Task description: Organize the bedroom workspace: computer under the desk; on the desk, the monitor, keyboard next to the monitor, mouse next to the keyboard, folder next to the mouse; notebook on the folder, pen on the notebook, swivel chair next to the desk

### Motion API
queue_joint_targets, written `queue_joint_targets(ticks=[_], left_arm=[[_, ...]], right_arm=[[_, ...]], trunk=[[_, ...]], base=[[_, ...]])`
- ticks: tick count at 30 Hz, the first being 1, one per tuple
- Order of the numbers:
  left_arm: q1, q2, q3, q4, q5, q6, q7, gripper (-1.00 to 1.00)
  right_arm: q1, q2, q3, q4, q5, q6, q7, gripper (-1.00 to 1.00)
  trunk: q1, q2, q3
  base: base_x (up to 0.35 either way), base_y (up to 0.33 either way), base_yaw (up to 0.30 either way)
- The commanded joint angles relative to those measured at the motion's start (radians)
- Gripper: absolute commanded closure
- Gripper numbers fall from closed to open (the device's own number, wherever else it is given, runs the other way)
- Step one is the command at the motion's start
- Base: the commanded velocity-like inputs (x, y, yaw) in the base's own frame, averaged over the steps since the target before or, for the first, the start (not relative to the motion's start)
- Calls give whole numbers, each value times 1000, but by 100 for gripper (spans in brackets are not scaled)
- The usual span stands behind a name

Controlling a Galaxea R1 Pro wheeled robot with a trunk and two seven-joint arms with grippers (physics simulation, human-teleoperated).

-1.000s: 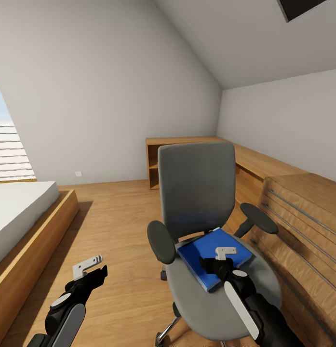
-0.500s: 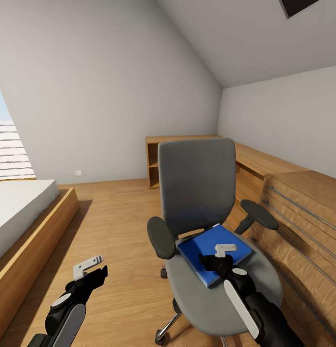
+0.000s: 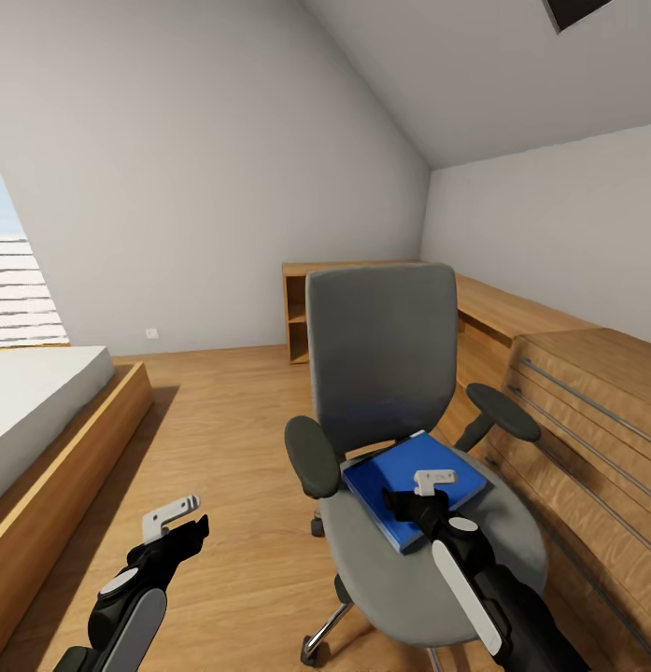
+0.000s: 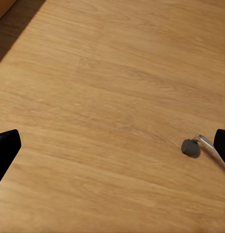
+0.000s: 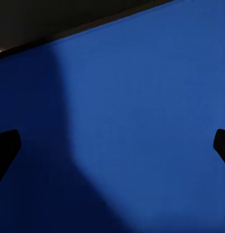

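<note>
While my right gripper (image 3: 423, 493) hangs just over the flat blue rectangular folder (image 3: 414, 485), that folder lies on the seat of the grey upholstered swivel chair (image 3: 381, 364), angled with one corner toward the backrest. From my right wrist camera the blue cover (image 5: 141, 126) spreads across nearly everything, and I see the two dark fingertips (image 5: 6, 148) at the far edges of the frame, so the jaws stand wide apart with nothing between them. I cannot tell from the pictures whether the fingertips touch the cover or sit a little above it.

My left gripper (image 3: 171, 523) hovers low over the light wooden plank floor (image 3: 232, 439), well apart from the chair. On my left wrist camera its fingertips (image 4: 7, 148) also sit at opposite edges, spread wide and holding nothing, and below them I see bare floorboards (image 4: 107, 97) and one small grey chair caster (image 4: 190, 147) on a chrome leg.

Behind the chair, a long wooden built-in counter with an open shelf end (image 3: 362, 299) runs along the far wall and turns toward me as a slatted wooden cabinet front (image 3: 587, 420) just beside the chair's right armrest (image 3: 501, 411). A low wooden bed frame with a white mattress (image 3: 45, 411) lies at my left.
</note>
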Motion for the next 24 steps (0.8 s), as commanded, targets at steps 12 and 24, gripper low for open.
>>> queue_joint_targets(ticks=[12,24], left_arm=[[-1,1,-5,5,9,2,10,-100],[-1,1,-5,6,9,2,10,-100]], right_arm=[[0,-1,4,57,-22,0,-9,-100],[0,-1,4,57,-22,0,-9,-100]], trunk=[[0,0,-1],[0,0,-1]], base=[[-21,0,0],[-114,0,0]])
